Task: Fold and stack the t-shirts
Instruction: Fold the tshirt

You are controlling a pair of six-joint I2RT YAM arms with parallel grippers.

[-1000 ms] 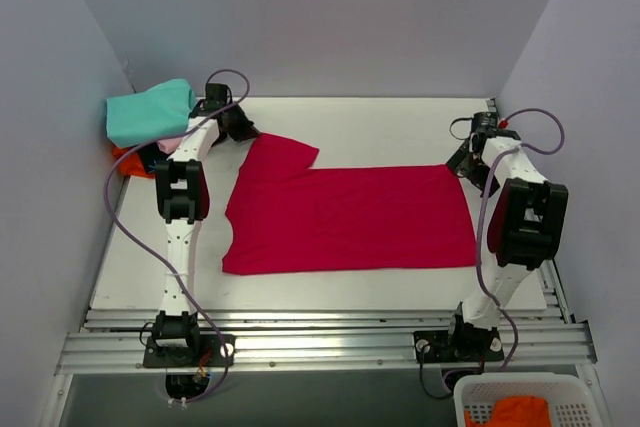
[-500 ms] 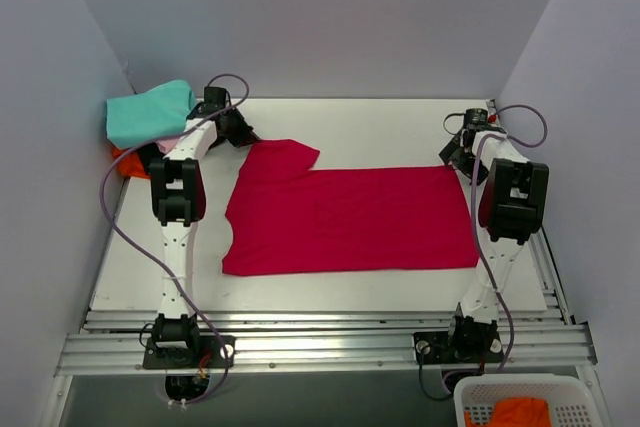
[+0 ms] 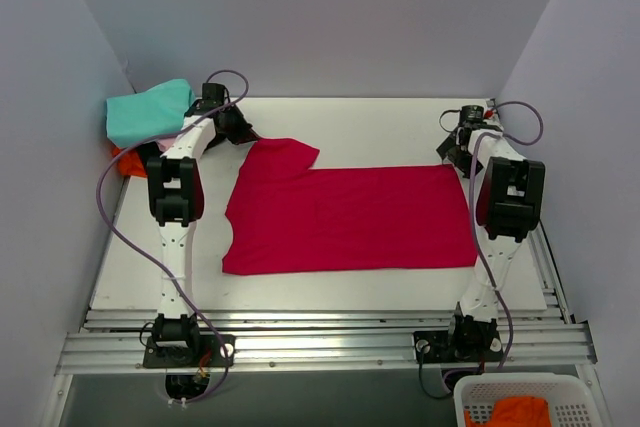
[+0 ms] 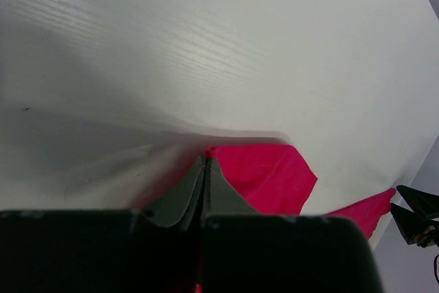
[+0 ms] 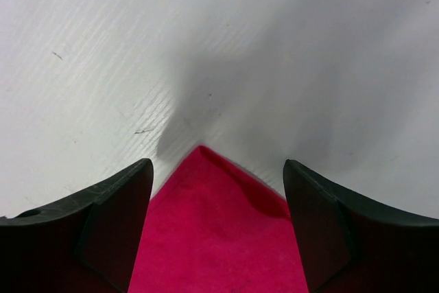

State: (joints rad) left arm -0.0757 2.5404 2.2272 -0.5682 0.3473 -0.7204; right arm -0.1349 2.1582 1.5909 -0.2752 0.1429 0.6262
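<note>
Crimson t-shirt (image 3: 350, 217), left tool (image 4: 204, 164) pinching sleeve, right tool (image 5: 218, 166) released, teal t-shirt (image 3: 148, 112) nearby

Crimson t-shirt (image 3: 345, 217), teal t-shirt (image 3: 145, 115)

Robotics lab cell, bare grey walls (image 3: 320, 17), white table (image 3: 380, 122), aluminium rail mount (image 3: 320, 342), white basket (image 3: 575, 412)
</note>
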